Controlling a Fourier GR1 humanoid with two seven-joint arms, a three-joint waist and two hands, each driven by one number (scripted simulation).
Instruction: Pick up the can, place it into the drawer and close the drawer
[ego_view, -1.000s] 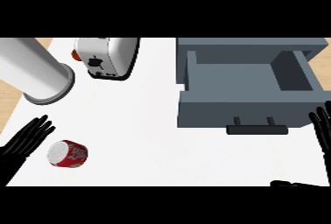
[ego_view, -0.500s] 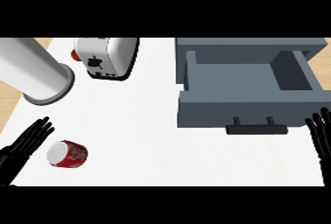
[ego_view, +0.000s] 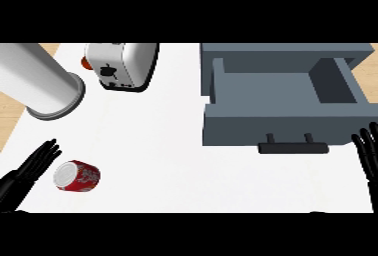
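While the can (ego_view: 77, 176) stands upright at the lower left of the white surface (ego_view: 162, 150), both hands are open and the grey drawer (ego_view: 284, 107) stands pulled out.
Red with a pale end turned up, the can rests just beside the left hand (ego_view: 29, 167), whose straight fingers point up and to the right along the can's left side; whether they touch it cannot be told. At the right edge, the right hand (ego_view: 367, 155) shows with straight fingers pointing up, just right of the drawer's dark handle (ego_view: 293, 147) and holding nothing. Well apart from the can, the drawer shows a bare grey inside. At the top stands a white toaster (ego_view: 122, 65), and a white cylinder (ego_view: 37, 82) stands to its left.
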